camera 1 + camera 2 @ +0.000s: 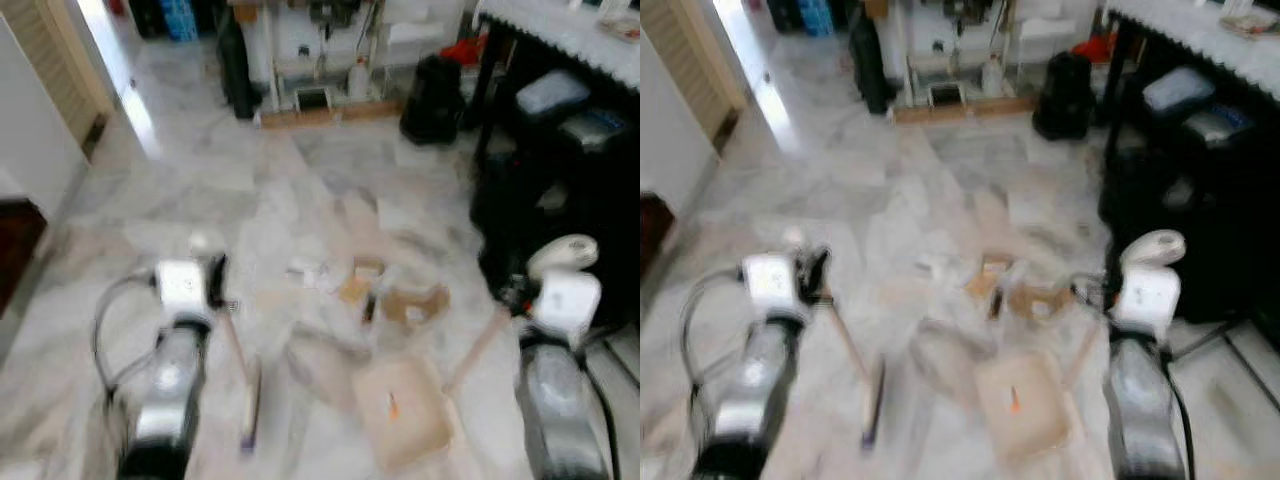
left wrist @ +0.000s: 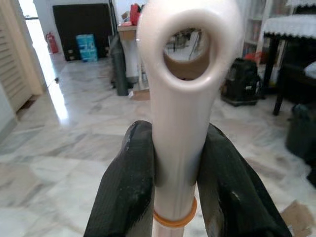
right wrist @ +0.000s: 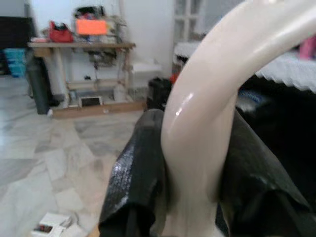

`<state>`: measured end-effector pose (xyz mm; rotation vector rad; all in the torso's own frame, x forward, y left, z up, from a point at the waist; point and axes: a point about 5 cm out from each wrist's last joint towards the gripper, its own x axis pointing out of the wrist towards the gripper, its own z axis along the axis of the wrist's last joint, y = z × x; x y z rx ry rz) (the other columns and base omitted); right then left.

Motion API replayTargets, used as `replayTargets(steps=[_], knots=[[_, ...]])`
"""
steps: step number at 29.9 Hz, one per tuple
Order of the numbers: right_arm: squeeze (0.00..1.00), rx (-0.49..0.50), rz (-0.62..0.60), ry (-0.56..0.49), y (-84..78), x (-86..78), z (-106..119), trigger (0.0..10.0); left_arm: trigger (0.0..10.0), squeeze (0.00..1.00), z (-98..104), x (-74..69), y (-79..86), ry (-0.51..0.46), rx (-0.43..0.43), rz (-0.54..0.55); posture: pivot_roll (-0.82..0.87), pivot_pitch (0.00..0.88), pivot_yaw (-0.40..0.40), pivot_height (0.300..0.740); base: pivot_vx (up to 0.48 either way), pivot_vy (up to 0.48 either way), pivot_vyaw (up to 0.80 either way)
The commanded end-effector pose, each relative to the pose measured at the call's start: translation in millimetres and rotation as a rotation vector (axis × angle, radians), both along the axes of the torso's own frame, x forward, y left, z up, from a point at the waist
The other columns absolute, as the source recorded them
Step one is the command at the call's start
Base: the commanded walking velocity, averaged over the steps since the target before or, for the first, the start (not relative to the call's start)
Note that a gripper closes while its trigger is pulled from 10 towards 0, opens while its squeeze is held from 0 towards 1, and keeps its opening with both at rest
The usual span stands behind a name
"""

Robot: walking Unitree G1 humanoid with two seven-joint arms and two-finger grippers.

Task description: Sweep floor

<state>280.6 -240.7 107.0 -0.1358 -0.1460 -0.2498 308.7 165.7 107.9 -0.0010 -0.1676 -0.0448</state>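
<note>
Debris: scraps of cardboard and paper [image 1: 385,295] are lying scattered on the marble floor [image 1: 240,190], between the two arms and just beyond the dustpan.
Dustpan: the tan dustpan [image 1: 405,410] is sitting flat on the floor, holding a small orange bit; its handle [image 1: 478,348] is rising toward the right arm.
Broom: the brush [image 1: 248,400] is touching the floor to the left of the dustpan, apart from the litter, its stick slanting up to the left arm.
Left gripper: the left gripper [image 2: 175,163] is clamping both black fingers around the broom's pale handle just below its hanging hole.
Right gripper: the right gripper [image 3: 197,163] is pinching the curved cream top of the dustpan handle between its fingers.
Surroundings: a black bag [image 1: 432,98] and a dark table [image 1: 560,40] with bins beneath are standing to the right.
View: the head views are smearing, so the brush head's angle is probably edge-on, though I cannot be sure.
Risk: the sweep may be pushing scraps past the pan's mouth if the pan tilts or slides; light paper may be skidding sideways under the dark table.
</note>
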Motion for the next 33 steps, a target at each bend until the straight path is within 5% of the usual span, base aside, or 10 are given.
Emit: replayTargets(steps=[1, 7, 33], knots=[[0.0, -0.029, 0.04, -0.048, 8.6, 5.1, 12.2, 10.0, 10.0, 0.0, 11.0, 1.9, 8.6, -0.045, 0.011, 0.022, -0.14, 0.0, 0.007, 0.74, 0.334, 0.0, 0.0], [0.0, -0.042, 0.057, -0.053, 12.8, 5.8, 13.6, 10.0, 10.0, 0.0, 12.1, 2.0, 8.4, -0.045, 0.012, 0.025, -0.13, 0.0, 0.007, 0.74, 0.334, 0.0, 0.58], [0.0, 0.013, 0.042, -0.059, 14.6, 7.9, 15.3, 10.0, 10.0, 0.0, 14.6, 4.5, 7.4, -0.042, 0.01, 0.021, -0.13, 0.0, 0.016, 0.74, 0.334, 0.0, 0.0]])
